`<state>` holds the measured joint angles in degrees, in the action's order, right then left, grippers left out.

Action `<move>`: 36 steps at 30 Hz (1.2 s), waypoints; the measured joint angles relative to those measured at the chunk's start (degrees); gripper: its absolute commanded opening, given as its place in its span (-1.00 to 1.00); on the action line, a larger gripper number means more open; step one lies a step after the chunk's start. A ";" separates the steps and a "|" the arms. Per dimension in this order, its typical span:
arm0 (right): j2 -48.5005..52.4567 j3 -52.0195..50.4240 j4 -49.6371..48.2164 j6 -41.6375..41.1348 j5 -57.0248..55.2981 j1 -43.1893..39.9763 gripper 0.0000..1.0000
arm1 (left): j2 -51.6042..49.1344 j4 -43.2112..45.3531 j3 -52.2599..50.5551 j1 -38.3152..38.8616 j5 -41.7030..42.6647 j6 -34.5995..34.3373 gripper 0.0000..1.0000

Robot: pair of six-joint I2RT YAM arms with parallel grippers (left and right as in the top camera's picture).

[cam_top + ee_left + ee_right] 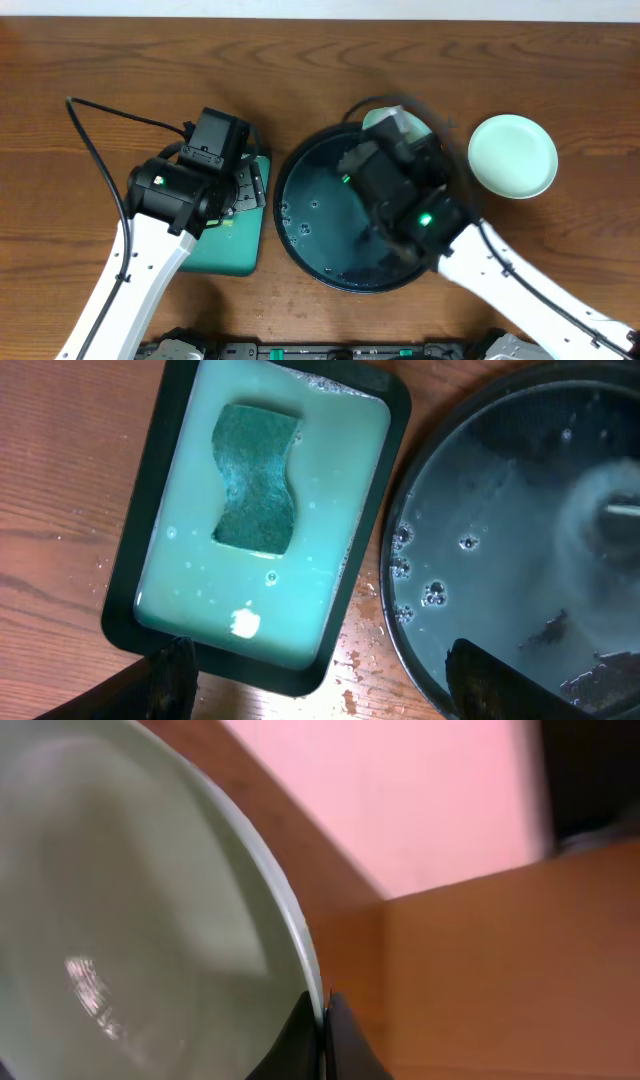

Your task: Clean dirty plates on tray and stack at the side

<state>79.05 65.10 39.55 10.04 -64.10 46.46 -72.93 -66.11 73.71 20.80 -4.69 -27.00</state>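
Observation:
The black tray (312, 215) sits mid-table with a wet, glossy base, also visible in the left wrist view (480, 510). My right gripper (322, 1020) is shut on the rim of a pale plate (140, 910), which is lifted and tilted over the tray's far right edge (398, 122); that arm is motion-blurred from overhead. Another pale mint plate (512, 155) rests on the wooden tabletop to the right of the tray. My left gripper (322, 685) hangs open and holds nothing, above the teal tray.
A teal-green rectangular tray (150, 575) with milky water and a green sponge (256, 478) lies left of the black tray. Water drops spot the wood (355, 660) between the two trays. A black cable (110, 108) crosses the table's left part.

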 measured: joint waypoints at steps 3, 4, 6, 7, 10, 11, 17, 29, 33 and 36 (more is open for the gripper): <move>0.07 0.00 -0.07 4.39 -6.78 3.41 -0.98 | 0.00 0.00 0.00 0.00 0.00 0.00 0.61; 0.09 0.00 -0.26 5.90 -9.03 4.44 -0.98 | 0.00 0.00 0.00 0.00 0.00 0.00 0.61; 0.09 0.00 -1.31 9.03 -12.83 6.27 -0.98 | 0.00 0.00 0.00 0.00 -0.02 0.00 0.61; 0.09 0.00 -2.10 10.58 -14.45 7.13 -0.97 | 0.00 0.00 0.00 0.00 -0.02 0.00 0.61; 0.09 0.00 -5.18 15.26 -18.01 9.75 -0.97 | 0.00 -0.02 0.00 0.00 -0.02 0.00 0.61; 0.09 0.00 -6.49 17.09 -18.97 10.56 -0.98 | 0.00 -0.02 0.00 0.00 -0.02 0.00 0.60; 0.09 0.00 -9.22 23.37 -22.25 13.05 -0.97 | 0.00 -0.09 0.00 0.00 0.00 -0.02 0.61; 0.09 0.00 -9.25 25.83 -23.39 13.05 -0.97 | 0.00 -0.07 0.00 0.00 0.00 0.00 0.61; 0.09 0.00 -9.38 25.86 -23.41 13.05 -0.97 | 0.00 -0.07 0.00 0.00 0.00 0.00 0.61; 0.09 0.00 -9.40 26.03 -23.41 13.05 -0.97 | 0.00 -0.09 0.00 0.00 -0.02 0.00 0.61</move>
<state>79.13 65.10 30.15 36.07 -87.50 59.51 -72.93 -66.19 73.71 20.80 -4.71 -27.00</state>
